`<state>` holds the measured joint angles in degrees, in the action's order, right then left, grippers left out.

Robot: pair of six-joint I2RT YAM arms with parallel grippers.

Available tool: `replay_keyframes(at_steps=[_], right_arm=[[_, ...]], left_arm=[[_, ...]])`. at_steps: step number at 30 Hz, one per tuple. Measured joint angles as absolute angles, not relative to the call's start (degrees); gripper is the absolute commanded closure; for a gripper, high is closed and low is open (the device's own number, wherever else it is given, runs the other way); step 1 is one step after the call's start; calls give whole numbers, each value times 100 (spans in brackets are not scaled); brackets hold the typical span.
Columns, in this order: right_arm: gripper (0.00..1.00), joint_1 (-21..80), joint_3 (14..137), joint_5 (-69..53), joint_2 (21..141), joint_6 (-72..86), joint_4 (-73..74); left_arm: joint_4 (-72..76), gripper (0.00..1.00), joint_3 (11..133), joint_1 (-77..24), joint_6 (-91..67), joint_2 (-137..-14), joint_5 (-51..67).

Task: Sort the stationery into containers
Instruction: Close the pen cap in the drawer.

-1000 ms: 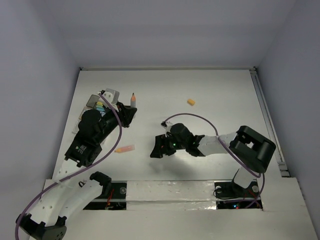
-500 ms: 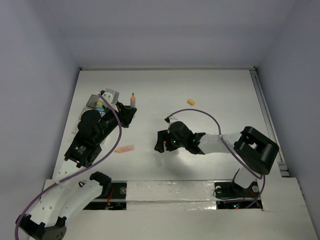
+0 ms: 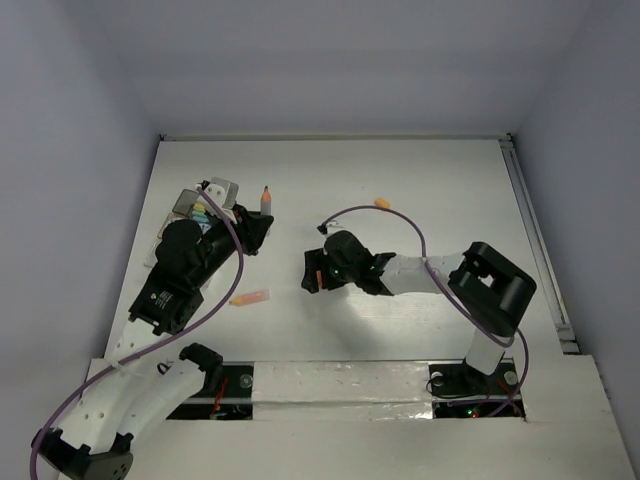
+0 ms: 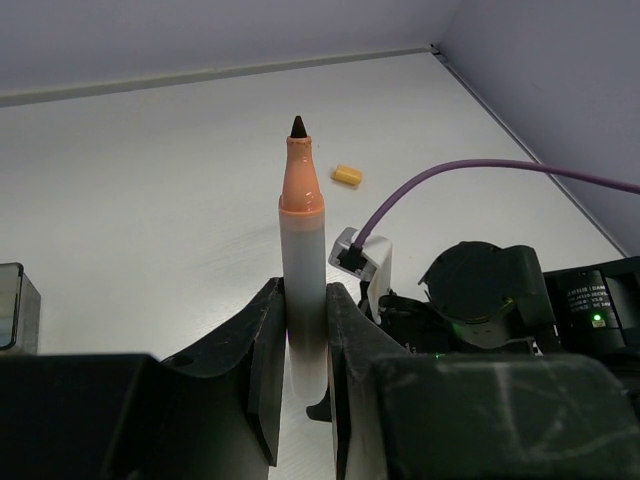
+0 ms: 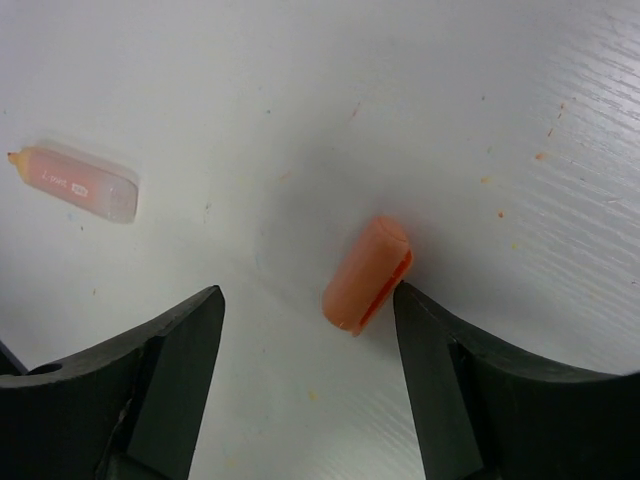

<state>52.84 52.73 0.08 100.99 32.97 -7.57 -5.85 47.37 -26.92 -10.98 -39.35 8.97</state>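
Note:
My left gripper point(image 3: 257, 226) is shut on a white marker with an orange, uncapped tip point(image 3: 266, 199), held upright in the left wrist view point(image 4: 302, 215) between the gripper's fingers point(image 4: 305, 335). My right gripper point(image 3: 312, 276) is open low over the table, its jaws either side of a short orange cap point(image 5: 367, 273), which lies against the right finger point(image 5: 425, 330). A pink-orange highlighter point(image 3: 250, 297) lies on the table, also in the right wrist view point(image 5: 78, 183). A yellow marker cap point(image 3: 382, 203) lies farther back. The containers point(image 3: 205, 200) sit at the left, partly hidden by the left arm.
A greyish square box point(image 3: 222, 189) with a clear tray point(image 3: 186, 206) holding pastel items stands at the left edge. The box corner shows in the left wrist view point(image 4: 15, 305). The right arm's purple cable point(image 3: 385, 215) arcs over the middle. A rail point(image 3: 535, 240) runs along the table's right edge.
My right gripper has moved away from the arm bases and slightly left, now straddling the orange cap. The left arm and its marker have not moved.

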Motion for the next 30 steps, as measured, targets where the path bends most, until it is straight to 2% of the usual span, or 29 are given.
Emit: replay_keyframes(at_steps=[8,11,20,24,25,30], right_arm=[[36,5284,5684,316,10315,3116,-248],[42,5284,5885,447,10422,3028,-10],[69,5221,6073,534,10547,2952,283],[96,5212,6073,445,10547,3009,281],[99,5207,6073,432,10547,3002,274],[100,5098,6003,292,10545,3020,95]], left_arm=[[-582,100,4737,-2692,-1098,-3918,897],[-585,100,4737,-2692,-1098,-3918,897],[-585,100,4737,-2692,-1098,-3918,899],[-582,100,4737,-2692,-1098,-3918,921],[-582,100,4737,-2692,-1098,-3918,943],[-537,100,4735,-2687,-1109,-3990,1328]])
